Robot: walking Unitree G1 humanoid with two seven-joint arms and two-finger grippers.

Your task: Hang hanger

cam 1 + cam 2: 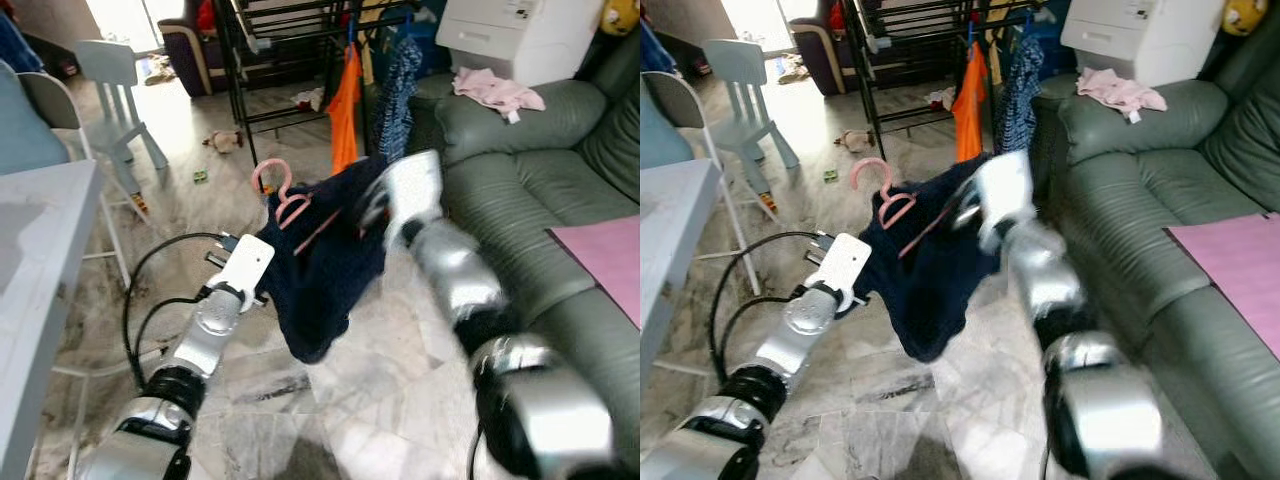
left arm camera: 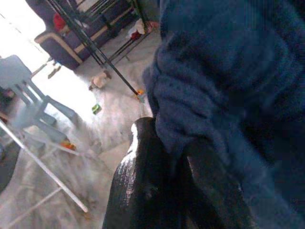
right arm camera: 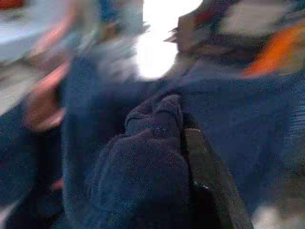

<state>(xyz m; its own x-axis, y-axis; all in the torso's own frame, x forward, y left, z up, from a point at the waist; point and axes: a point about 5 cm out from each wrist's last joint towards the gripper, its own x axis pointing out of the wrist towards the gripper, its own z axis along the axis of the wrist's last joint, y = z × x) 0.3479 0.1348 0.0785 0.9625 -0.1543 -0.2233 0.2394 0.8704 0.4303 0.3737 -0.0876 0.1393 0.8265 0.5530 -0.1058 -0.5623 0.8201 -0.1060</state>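
A pink hanger sits threaded into a dark blue garment, its hook sticking up above the cloth; both are held in the air over the marble floor, between the robot's two arms and short of the black drying rack behind them.

The left end effector has its black fingers pressed onto a fold of the garment at its lower left edge; the right end effector pinches bunched cloth at the upper right, though that arm is smeared by motion blur.

To hang it well, my judgement is that the hook should be kept upright and free of the cloth, raised above a bare rack bar, then lowered onto it; the grip is on fabric, not plastic, so the hanger could slip out if the garment is tilted or jerked; the orange cloth and patterned blue cloth already on the rack leave less open bar.

The head views give the whole layout: hook, rack, green sofa, white worktop on the left. The left wrist view gives what they cannot, the fingers' bite on the knit up close; the right wrist view is too blurred to show more than cloth against one finger and a pink smear.
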